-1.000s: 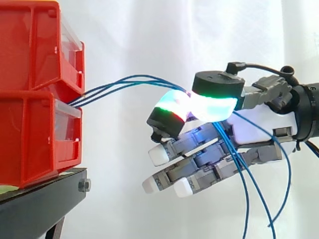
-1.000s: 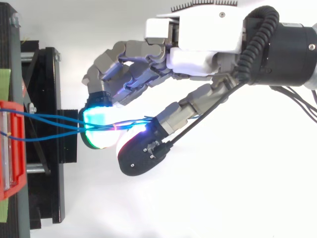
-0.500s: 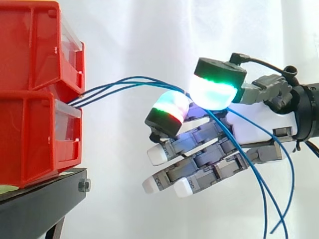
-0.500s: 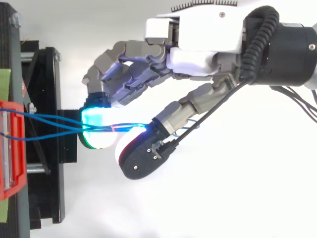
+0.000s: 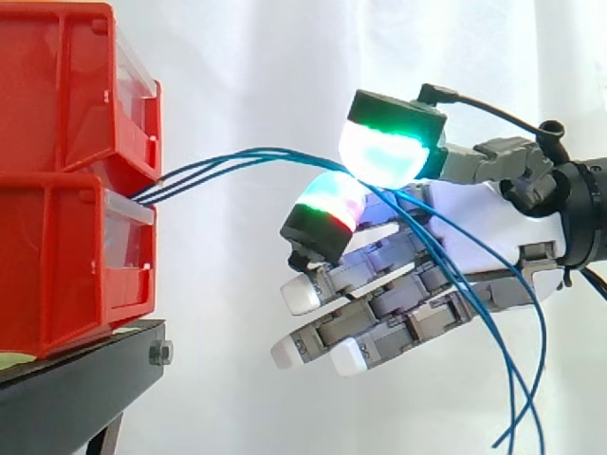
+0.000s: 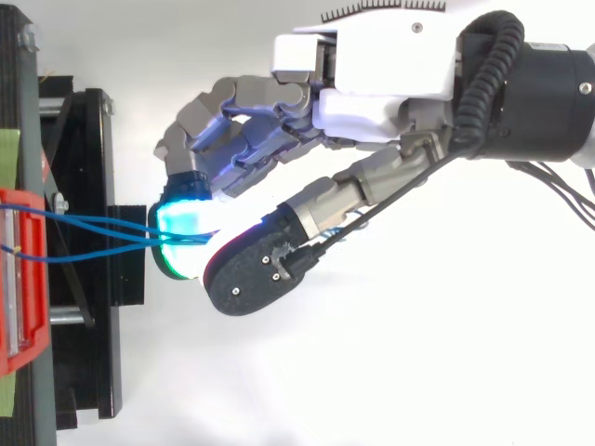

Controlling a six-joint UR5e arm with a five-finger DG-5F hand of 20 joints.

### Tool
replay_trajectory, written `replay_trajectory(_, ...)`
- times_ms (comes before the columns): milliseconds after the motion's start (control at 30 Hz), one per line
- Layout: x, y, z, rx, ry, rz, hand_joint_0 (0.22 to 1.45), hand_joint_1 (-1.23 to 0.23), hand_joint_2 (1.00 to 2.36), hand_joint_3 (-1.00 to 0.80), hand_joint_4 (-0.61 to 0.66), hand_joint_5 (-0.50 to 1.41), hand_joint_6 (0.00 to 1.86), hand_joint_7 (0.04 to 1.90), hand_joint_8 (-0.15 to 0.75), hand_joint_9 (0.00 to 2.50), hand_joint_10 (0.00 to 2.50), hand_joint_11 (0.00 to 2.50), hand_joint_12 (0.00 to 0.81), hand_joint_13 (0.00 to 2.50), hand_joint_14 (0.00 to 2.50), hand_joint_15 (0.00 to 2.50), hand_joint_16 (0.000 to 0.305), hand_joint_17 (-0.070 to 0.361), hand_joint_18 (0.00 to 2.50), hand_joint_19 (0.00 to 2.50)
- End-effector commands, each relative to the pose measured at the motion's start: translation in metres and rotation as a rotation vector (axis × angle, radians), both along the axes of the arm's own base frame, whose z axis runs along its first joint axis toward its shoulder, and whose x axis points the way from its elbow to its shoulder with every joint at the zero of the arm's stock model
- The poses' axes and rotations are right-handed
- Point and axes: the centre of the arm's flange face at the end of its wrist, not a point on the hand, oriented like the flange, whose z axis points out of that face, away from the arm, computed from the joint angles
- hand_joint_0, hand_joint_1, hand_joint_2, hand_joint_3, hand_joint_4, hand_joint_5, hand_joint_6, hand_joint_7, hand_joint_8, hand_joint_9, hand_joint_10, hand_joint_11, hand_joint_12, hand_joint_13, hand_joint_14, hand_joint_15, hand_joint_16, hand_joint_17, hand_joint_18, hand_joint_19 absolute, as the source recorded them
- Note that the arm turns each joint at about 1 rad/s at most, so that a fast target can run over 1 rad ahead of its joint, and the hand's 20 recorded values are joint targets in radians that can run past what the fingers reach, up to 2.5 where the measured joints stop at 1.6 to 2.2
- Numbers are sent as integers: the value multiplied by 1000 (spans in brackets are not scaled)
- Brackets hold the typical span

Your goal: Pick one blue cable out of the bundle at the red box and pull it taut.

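Cables [image 5: 237, 159], thin and blue, come out of the gap between two red bins [image 5: 66, 180]. The bins sit one on top of the other at 9 o'clock in the side view, on a black stand [image 5: 76, 379]. A white curtain [image 5: 275, 57] hangs behind. From the bins the cables go toward 3 o'clock in a soft curve that climbs a little, so they are not pulled straight. Three strands can be told apart there, close beside each other.

The hand [image 5: 484, 232] comes in from 3 o'clock. It is grasping the cables. They run in between the thumb's pad [image 5: 384, 152], which glows green and white, and one finger's pad [image 5: 327, 204], which glows green and red just under it. The two pads sit close together with the strands between them. Past the pinch the cables fall across the palm toward 5 o'clock and hang loose. The other fingers are bent. Their white tips [image 5: 303, 296] point toward 8 o'clock, with nothing in them.

In the top view the bins [image 6: 19, 279] are at 9 o'clock and the hand [image 6: 390, 93] reaches in from 2 o'clock. The cables [image 6: 93, 237] run from the bins to the glowing pads and slip under the thumb there.
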Motion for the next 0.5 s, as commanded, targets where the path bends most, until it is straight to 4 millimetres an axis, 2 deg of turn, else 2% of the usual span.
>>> replay_trajectory(0, 0, 0, 0, 0, 0, 0, 639, -778, 1015, -286, 47, -156, 861, 1090, 286, 664, 7, 353, 362, 244, 0, 0, 55, 123, 455, 206)
replay_trajectory(200, 0, 0, 0, 0, 0, 0, 688, -858, 1018, -250, -29, -166, 884, 1042, 277, 652, 7, 360, 362, 255, 0, 0, 55, 123, 478, 185)
replay_trajectory(333, 0, 0, 0, 0, 0, 0, 740, -882, 1012, -344, -133, -178, 883, 1012, 261, 618, 6, 299, 355, 239, 0, 0, 54, 122, 459, 164)
replay_trajectory(467, 0, 0, 0, 0, 0, 0, 754, -887, 1010, -369, -152, -181, 880, 1026, 255, 599, 6, 293, 351, 227, 0, 0, 54, 122, 443, 159)
